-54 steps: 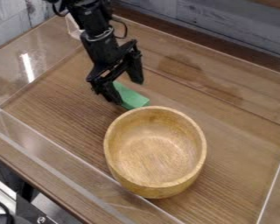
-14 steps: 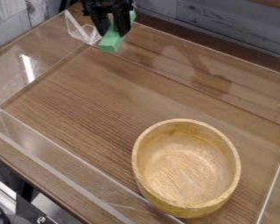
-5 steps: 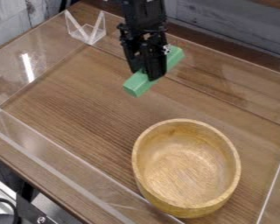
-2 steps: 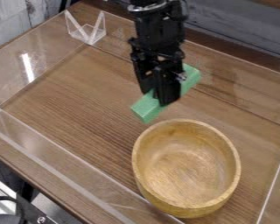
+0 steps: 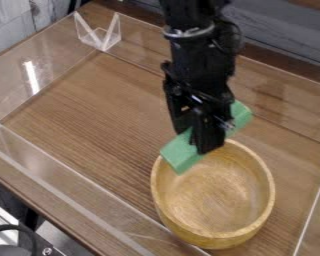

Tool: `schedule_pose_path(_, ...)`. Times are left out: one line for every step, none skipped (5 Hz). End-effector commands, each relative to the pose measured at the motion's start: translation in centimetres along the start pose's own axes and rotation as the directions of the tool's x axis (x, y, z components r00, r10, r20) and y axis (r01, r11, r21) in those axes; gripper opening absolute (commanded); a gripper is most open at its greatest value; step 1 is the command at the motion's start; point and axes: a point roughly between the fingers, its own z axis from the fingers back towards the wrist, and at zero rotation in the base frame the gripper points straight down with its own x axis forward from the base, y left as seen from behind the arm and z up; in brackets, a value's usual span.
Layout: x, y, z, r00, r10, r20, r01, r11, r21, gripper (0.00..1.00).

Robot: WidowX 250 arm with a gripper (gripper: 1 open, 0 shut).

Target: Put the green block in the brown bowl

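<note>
No labels or writing that I can read anywhere from my feed, so nothing to report there.

The brown bowl point(image 5: 214, 193) is my landmark: round, thick-walled, light wood with visible grain rings inside, sitting on the wood-grain table point(image 5: 83, 110). The green block point(image 5: 206, 138) is a flat matte bar, plain bright green, and it's up in the air right over the bowl's far rim, tilted so one end dips toward the rim and the other sticks up and away from the bowl. I can't tell whether the low end actually touches the rim or just hangs in front of it.

The gripper point(image 5: 200, 135) is black, pointing nearly straight down above the bowl's far edge, and its fingers are clamped across the middle of the green block, so only the two ends of the bar show on either side.

Around the bowl there are clear plastic walls point(image 5: 43, 150) fencing the tabletop, with a lot of glare on them. Well behind the bowl, up in the far corner, stands a small clear plastic piece point(image 5: 96, 30) shaped like a folded stand. The arm itself blocks some of the table behind the bowl.
</note>
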Motion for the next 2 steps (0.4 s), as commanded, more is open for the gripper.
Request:
schedule_pose_path(0.07, -0.99, 0.89, 0.999, 0.002, 0.054, -0.004, 0.999, 0.036, 0.0)
schedule_pose_path(-0.04, -1.33, 1.3, 0.997, 0.023, 0.074, -0.026, 0.999, 0.043, 0.0)
